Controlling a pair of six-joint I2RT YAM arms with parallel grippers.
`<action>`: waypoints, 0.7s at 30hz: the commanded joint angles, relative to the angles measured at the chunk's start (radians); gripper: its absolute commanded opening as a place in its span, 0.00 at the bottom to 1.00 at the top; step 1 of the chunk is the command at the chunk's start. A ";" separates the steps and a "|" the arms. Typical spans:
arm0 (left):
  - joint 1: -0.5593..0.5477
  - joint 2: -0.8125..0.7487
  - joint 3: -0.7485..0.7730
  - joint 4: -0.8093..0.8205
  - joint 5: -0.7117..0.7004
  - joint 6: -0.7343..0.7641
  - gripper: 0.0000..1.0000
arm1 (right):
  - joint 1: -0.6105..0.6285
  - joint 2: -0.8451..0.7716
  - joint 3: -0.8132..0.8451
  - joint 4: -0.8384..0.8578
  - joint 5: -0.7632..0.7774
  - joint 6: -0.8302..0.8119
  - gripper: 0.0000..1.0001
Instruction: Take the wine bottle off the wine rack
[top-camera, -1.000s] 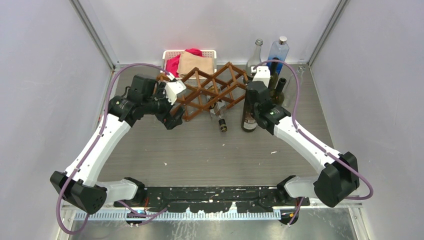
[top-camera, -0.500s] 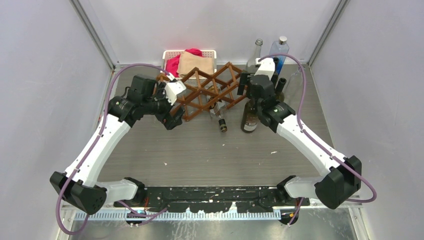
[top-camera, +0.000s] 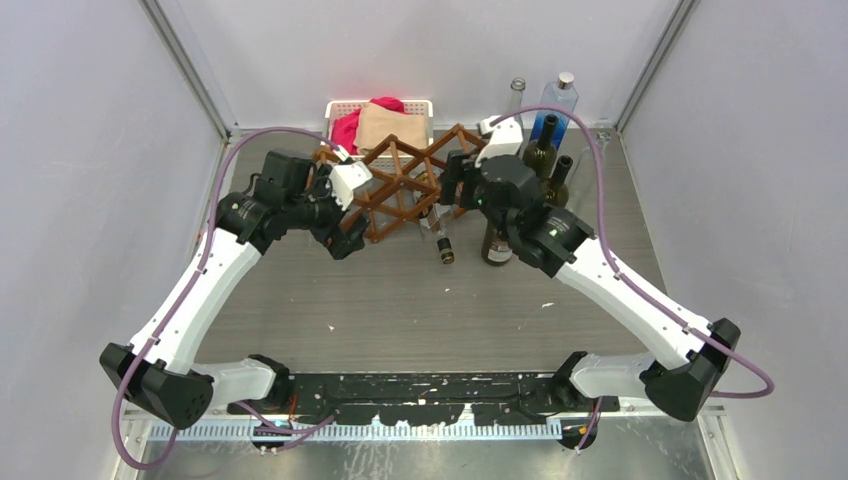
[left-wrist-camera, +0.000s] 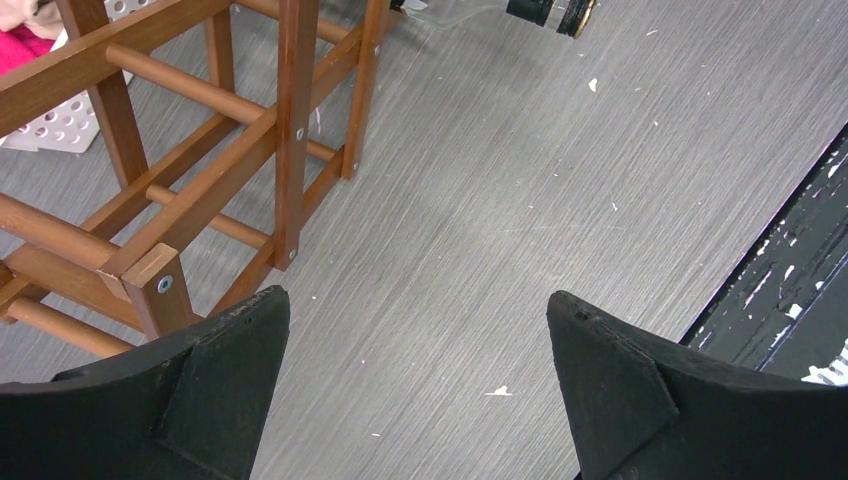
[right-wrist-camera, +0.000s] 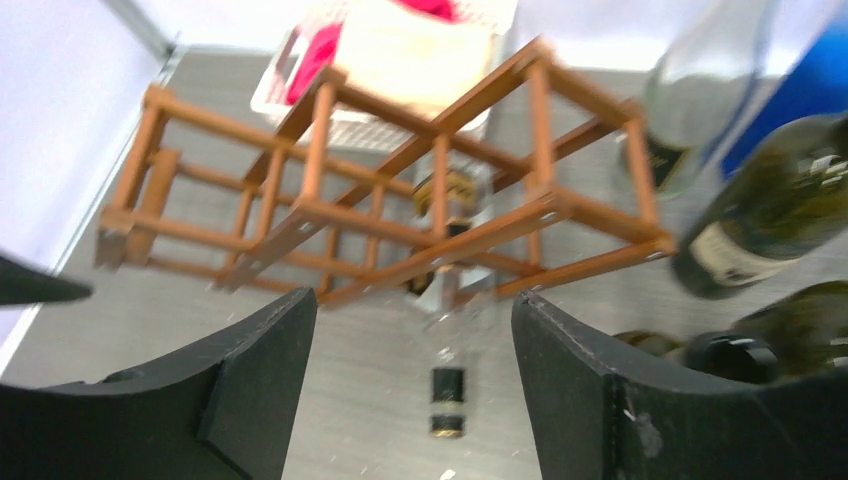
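The brown wooden wine rack (top-camera: 400, 185) stands at the back middle of the table. A clear glass wine bottle (top-camera: 438, 234) with a black cap lies in a lower cell, its neck poking out toward the front. My right gripper (top-camera: 455, 180) hovers open over the rack's right end. In the right wrist view the bottle's capped neck (right-wrist-camera: 447, 395) shows between and below the open fingers (right-wrist-camera: 412, 300), apart from them. My left gripper (top-camera: 345, 240) stands open and empty at the rack's left front corner (left-wrist-camera: 160, 285), above bare table (left-wrist-camera: 415, 300).
A dark bottle (top-camera: 497, 245) stands upright just right of the rack, under my right arm. Several more bottles (top-camera: 545, 150) cluster at the back right, among them a blue one (top-camera: 558, 105). A white basket (top-camera: 345, 108) of cloths sits behind the rack.
My right gripper has opened off the dark bottle, left it standing, and swung up and left over the rack's right end. The left arm has stayed still.
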 joint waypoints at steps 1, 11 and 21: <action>0.003 -0.019 0.022 0.047 -0.005 0.014 1.00 | 0.076 0.068 0.005 -0.082 -0.077 0.094 0.75; 0.003 -0.050 0.001 0.048 0.001 0.028 1.00 | 0.087 0.286 -0.067 -0.079 -0.052 0.132 0.80; 0.003 -0.067 -0.002 0.050 0.041 0.022 1.00 | 0.068 0.442 -0.077 -0.039 -0.017 0.077 0.78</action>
